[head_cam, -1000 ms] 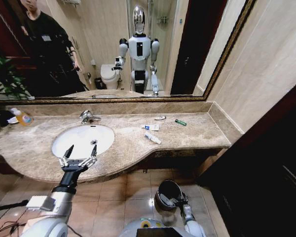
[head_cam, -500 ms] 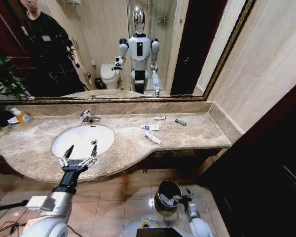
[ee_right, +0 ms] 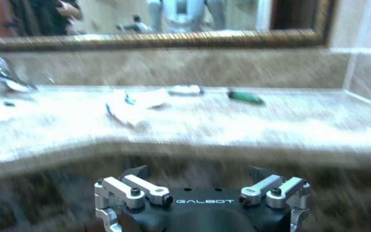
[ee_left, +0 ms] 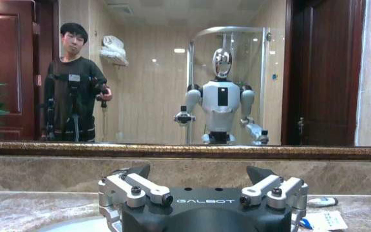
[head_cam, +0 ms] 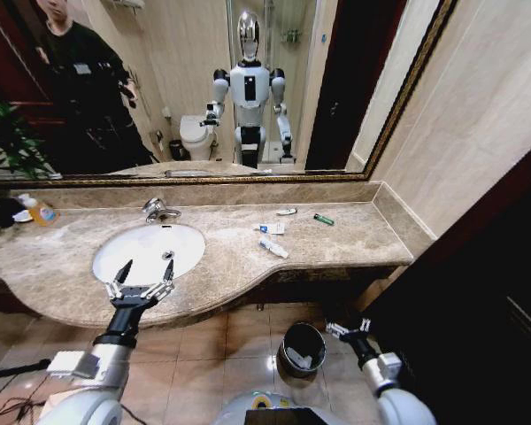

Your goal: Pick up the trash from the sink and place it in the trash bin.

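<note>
- Right gripper (head_cam: 350,329), fingers spread and empty, hangs beside the trash bin (head_cam: 302,346).
- Trash (head_cam: 273,247) lies on the countertop above, nearer this arm.
- Left gripper (head_cam: 140,281) hovers open at the sink (head_cam: 148,251).

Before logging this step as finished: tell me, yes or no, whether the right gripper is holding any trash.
No: in the head view the right gripper is open and empty beside the trash bin.

Readable text: the maker's name on both grippers

"GALBOT" stands in pale capitals on the black body of the left gripper (ee_left: 198,180), low between its two finger mounts, and the same word sits in the same place on the right gripper (ee_right: 199,179). The white sachet (ee_left: 328,221) on the bench carries blue marks too small to read, and no other lettering can be made out.
</note>
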Robot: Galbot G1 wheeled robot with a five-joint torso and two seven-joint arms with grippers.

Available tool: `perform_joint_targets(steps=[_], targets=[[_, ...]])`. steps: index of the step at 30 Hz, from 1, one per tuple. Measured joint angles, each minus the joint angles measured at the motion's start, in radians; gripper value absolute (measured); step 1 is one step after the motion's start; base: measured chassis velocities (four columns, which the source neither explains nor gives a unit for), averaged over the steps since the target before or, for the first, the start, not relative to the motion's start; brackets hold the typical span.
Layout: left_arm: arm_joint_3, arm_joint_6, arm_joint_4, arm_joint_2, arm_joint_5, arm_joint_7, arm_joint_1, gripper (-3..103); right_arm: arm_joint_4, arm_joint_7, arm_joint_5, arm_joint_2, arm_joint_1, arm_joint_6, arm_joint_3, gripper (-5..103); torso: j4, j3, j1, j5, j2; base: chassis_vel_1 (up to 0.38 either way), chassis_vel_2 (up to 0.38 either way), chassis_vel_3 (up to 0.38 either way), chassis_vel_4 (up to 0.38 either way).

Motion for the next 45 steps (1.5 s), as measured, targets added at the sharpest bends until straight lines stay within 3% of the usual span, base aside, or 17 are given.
perform_joint_targets(steps=[6, 9, 19, 35, 45], targets=[[0.0, 0.0, 0.0, 0.0, 0.0, 0.0, 0.0, 100, 0.022, -0.055, 0.047, -0.085, 0.151, -0.125, -0.028, 100, 0.0003, 0.0, 0.0, 0.0002, 0.0, 0.0, 0.0, 0.0, 0.0], [0.0, 0.0, 0.0, 0.0, 0.0, 0.0, 0.0, 100, -0.019, -0.135, 0.081, -0.157, 0.268, -0.182, -0.056, 100, 0.0003, 0.0, 0.0, 0.0002, 0.0, 0.0, 0.0, 0.0, 0.0], [0.0, 0.0, 0.0, 0.0, 0.0, 0.0, 0.0, 100, -0.165, -0.199, 0.143, -0.244, 0.497, -0.215, -0.136, 100, 0.0002, 0.0, 0.0, 0.0002, 0.0, 0.0, 0.0, 0.0, 0.0], [0.0, 0.0, 0.0, 0.0, 0.0, 0.0, 0.0, 100, -0.277, -0.158, 0.159, -0.239, 0.719, -0.239, -0.394, 100, 0.0002, 0.0, 0.0, -0.0001, 0.0, 0.0, 0.0, 0.0, 0.0], [0.0, 0.0, 0.0, 0.0, 0.0, 0.0, 0.0, 100, -0.392, -0.116, 0.156, -0.222, 0.802, -0.267, -0.475, 100, 0.0002, 0.0, 0.0, 0.0, 0.0, 0.0, 0.0, 0.0, 0.0]])
